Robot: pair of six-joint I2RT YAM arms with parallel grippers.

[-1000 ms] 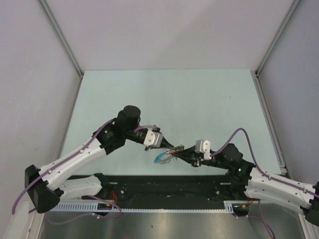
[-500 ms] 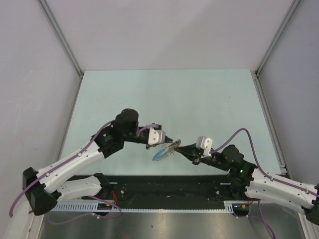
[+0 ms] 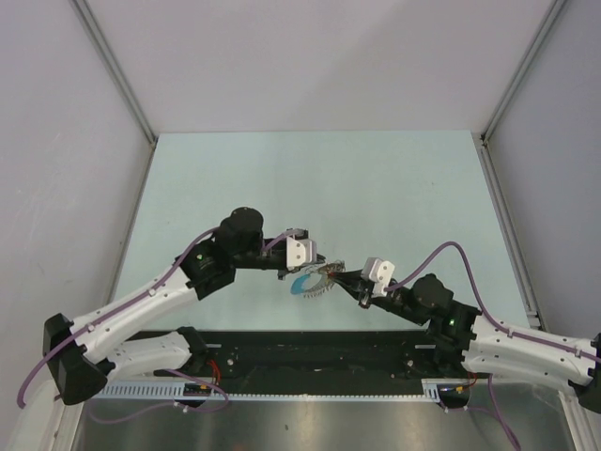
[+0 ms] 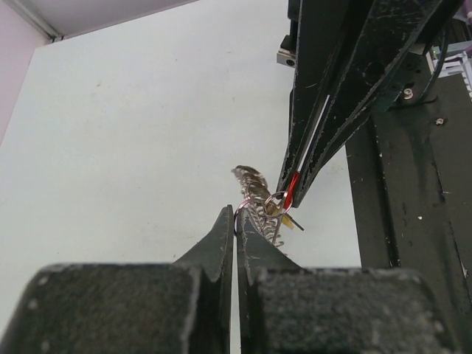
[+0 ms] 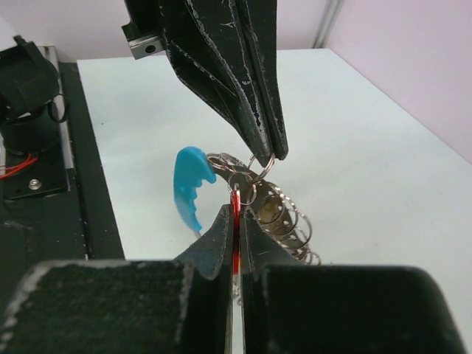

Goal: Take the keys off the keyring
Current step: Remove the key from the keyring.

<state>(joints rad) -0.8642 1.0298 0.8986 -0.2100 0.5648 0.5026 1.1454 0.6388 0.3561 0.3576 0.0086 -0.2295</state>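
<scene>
Here, the left jaws pinch the keyring (image 5: pixel 284 215) (blue arc (image 5: pixel 189 184) hanging); the right jaws clamp the red key (image 4: pixel 293 189).

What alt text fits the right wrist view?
The right pincer, black fingers shut on a thin red key head, faces the left pincer, shut on a small ring of the floppy silvery chain-link keyring. A bright blue curved piece hangs at the keyring's left, against the pale table.

Top overhead; opposed wrist cams share keyring (image 5: pixel 274 212).
</scene>
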